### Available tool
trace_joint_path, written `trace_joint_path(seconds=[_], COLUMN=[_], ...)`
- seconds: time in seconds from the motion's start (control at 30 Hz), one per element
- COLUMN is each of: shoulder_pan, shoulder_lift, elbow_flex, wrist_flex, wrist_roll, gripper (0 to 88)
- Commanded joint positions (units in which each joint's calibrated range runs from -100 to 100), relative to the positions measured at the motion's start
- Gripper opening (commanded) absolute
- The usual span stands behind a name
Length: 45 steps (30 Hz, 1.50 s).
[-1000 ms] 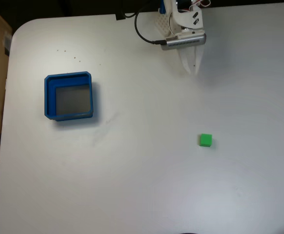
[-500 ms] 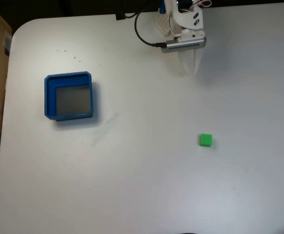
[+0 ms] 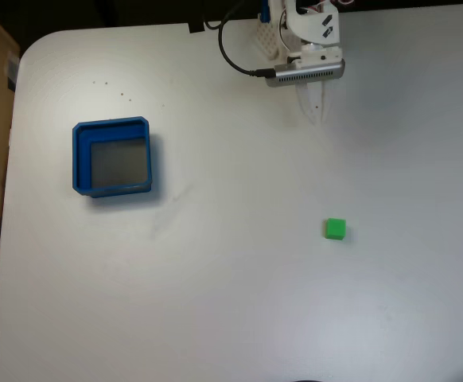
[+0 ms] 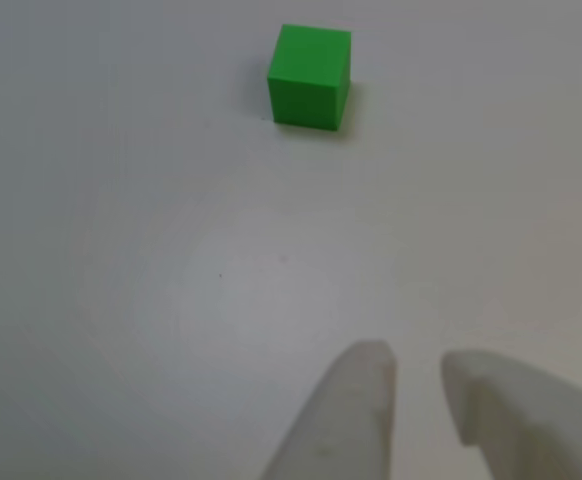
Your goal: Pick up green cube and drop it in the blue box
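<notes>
Blue box [image 3: 112, 157] — bare grey floor — green cube [image 3: 335, 229] well apart

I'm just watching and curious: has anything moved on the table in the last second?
The gripper swung slightly right in the fixed view, its white fingers looking narrower; it grasped nothing. The green cube and the blue box stayed where they were.

We log the table [image 3: 239, 302] across the fixed view. Blue box [image 3: 112, 157]: on the table, left of centre. Green cube [image 3: 335, 229]: on the table, right of centre, well apart from the box. Gripper [image 3: 317, 115]: upper middle, above the cube. In the other view, we find the cube [image 4: 310, 76] at top centre, the gripper [image 4: 416, 385] at bottom.
</notes>
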Motion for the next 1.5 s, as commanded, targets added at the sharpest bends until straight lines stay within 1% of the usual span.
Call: trace_joint_path(seconds=[0.0, 0.43, 0.8, 0.9, 1.1, 1.3, 1.47], shoulder_pan=[-0.2, -0.3, -5.0, -5.8, -6.7, -6.7, -6.7], shoulder_lift=[4.1, 17.1, 29.1, 31.9, 36.4, 38.1, 38.8], elbow_flex=[-7.2, -17.5, -29.0, -32.0, -36.5, -37.4, -37.4], wrist_flex=[-1.1, -0.9, -0.9, -0.9, -0.9, -0.9, -0.9], wrist_roll=[0.2, -0.1, -0.1, -0.1, -0.1, -0.1, -0.1], gripper=[0.5, 0.6, 1.1, 3.7, 12.3, 16.6, 22.6])
